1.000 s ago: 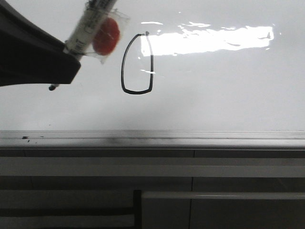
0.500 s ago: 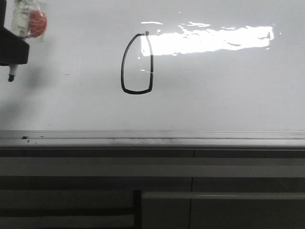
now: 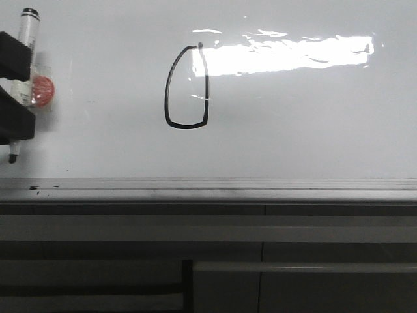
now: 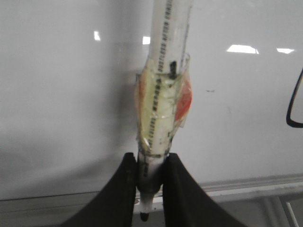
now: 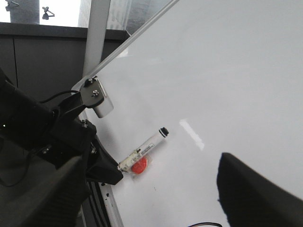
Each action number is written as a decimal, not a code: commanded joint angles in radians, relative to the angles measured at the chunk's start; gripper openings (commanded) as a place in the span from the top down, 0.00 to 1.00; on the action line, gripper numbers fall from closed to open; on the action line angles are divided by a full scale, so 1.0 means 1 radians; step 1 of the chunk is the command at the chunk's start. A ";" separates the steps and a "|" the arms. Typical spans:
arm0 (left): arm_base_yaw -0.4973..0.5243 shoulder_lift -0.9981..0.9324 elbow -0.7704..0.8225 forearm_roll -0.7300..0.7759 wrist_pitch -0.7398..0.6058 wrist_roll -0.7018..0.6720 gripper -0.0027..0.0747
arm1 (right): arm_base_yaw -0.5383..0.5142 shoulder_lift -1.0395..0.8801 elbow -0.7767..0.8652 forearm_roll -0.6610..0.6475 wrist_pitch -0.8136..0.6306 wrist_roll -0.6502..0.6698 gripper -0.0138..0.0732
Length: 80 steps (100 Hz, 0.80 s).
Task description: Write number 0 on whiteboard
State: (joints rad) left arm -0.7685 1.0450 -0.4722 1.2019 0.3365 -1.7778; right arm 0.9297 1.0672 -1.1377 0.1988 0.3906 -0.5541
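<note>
- My left claw point(image 4: 150, 189) is clamped on the marker point(image 4: 163, 94), two black fingers point(image 4: 124, 189) pinching the barrel low down near the writing tip, which pokes out just past them.
- Front view has that claw point(image 3: 16, 98) at the far left edge, marker point(image 3: 27, 45) about upright, tip down and just above the tray edge point(image 3: 208, 189).
- Marker handling, my guess: light, stiff plastic tube, smooth so it could slip or twist in the pinch. The clear tape wrap with the orange-red pad point(image 4: 182, 99) mid-barrel probably adds bulk and grip, and it's the better place to hold. Gripping near the tip gives stroke control, but the long free end can lever if I press hard.
- Can't tell if the tip is touching the whiteboard point(image 3: 313, 117); it looks off or barely beside the surface.
- The board looks rigid, glossy and slick, so the tip should glide and need only light pressure.
- The number 0 point(image 3: 187, 85) sits upper middle of the board, well apart from the claw, its top right overlapping the bright light reflection point(image 3: 287, 55). Loop looks closed, flat bottom, rounded left side. I'd call the writing done.
- Right claw point(image 5: 156, 189): only two dark blurred fingers at the frame bottom, set wide apart, nothing between them.
</note>
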 commanded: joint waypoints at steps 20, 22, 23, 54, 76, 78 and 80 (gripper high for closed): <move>-0.001 0.041 -0.041 0.009 -0.039 -0.026 0.99 | 0.000 -0.022 -0.038 0.000 -0.047 -0.005 0.27; -0.001 0.042 -0.041 0.009 -0.042 -0.026 0.99 | 0.000 -0.022 -0.038 0.000 -0.047 -0.005 0.27; -0.001 0.043 -0.044 0.009 -0.042 -0.026 0.99 | 0.000 -0.022 -0.038 0.000 -0.047 -0.005 0.27; -0.001 0.064 -0.082 0.025 -0.025 -0.028 0.99 | 0.000 -0.022 -0.038 0.000 -0.032 -0.005 0.27; -0.001 0.064 -0.093 0.044 0.005 -0.029 0.99 | 0.000 -0.022 -0.038 0.000 -0.032 -0.005 0.27; -0.001 0.064 -0.093 0.050 0.005 -0.029 0.99 | 0.000 -0.022 -0.038 0.000 -0.032 -0.005 0.27; -0.001 0.066 -0.093 0.063 0.007 -0.030 0.99 | 0.000 -0.022 -0.038 0.000 -0.032 -0.005 0.27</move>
State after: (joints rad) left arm -0.7685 1.1214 -0.5299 1.2164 0.3361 -1.7946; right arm 0.9297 1.0672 -1.1377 0.1988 0.4260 -0.5541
